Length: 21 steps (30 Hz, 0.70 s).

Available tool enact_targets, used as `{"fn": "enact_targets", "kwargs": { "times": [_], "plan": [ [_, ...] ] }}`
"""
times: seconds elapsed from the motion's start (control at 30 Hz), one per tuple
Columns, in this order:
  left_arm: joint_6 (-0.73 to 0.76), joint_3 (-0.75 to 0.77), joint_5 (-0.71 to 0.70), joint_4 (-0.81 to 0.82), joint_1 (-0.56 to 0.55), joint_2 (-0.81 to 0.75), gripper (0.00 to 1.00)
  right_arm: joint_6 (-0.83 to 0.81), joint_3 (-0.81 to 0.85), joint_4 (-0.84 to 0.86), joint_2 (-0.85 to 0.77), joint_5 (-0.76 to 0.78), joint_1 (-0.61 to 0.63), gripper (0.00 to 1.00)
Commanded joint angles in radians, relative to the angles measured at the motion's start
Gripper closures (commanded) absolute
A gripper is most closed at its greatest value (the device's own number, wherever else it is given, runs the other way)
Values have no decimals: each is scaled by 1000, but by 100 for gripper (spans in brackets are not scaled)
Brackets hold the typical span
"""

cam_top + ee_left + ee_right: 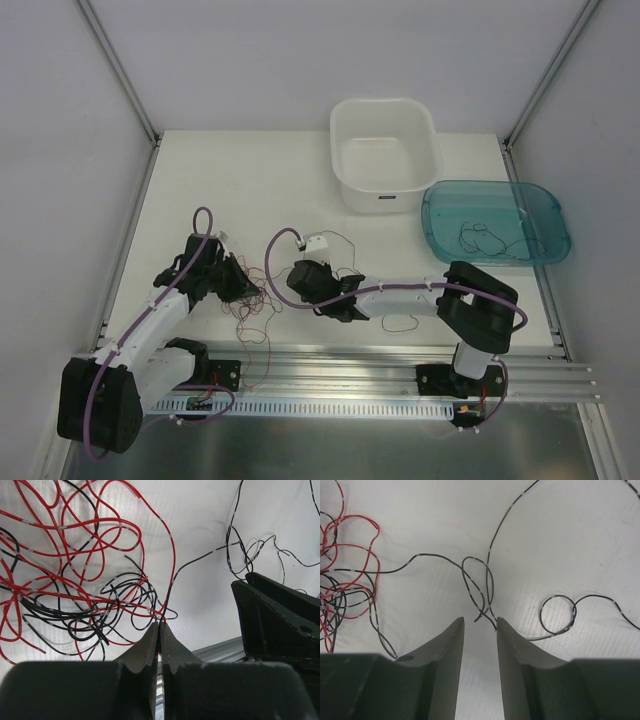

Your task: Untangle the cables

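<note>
Item: cables point(252, 303) | judged hair-thin, light, limp, snag-prone | lain on desk point(250, 180), 7 o'clock of centre | left claw point(160, 630) pinched shut on them | right claw point(480, 622) narrowly parted about black loop point(479, 587) | best taken at a free strand

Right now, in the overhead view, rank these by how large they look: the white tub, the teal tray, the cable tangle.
Largest to smallest:
1. white tub and teal tray: too alike in area to rank.
2. cable tangle: clearly smallest.
</note>
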Motion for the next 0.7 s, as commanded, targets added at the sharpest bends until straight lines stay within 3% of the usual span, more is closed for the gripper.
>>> {"fn": "enact_targets", "kwargs": {
  "times": [0.0,0.27,0.37,0.53,0.67],
  "plan": [
    [-15,7,40,10,-13,-1,100,-13,0,84,22,18,-5,65],
    [-14,2,53,12,-18,5,100,-18,0,135,56,6,-19,66],
    [-12,3,56,12,-21,2,100,-16,7,135,68,21,-22,73],
    [-1,2,48,10,-21,1,100,-10,-3,118,56,24,-48,98],
    [11,11,10,1,-19,-15,100,-22,-74,103,-16,2,-82,99]
  ]
}}
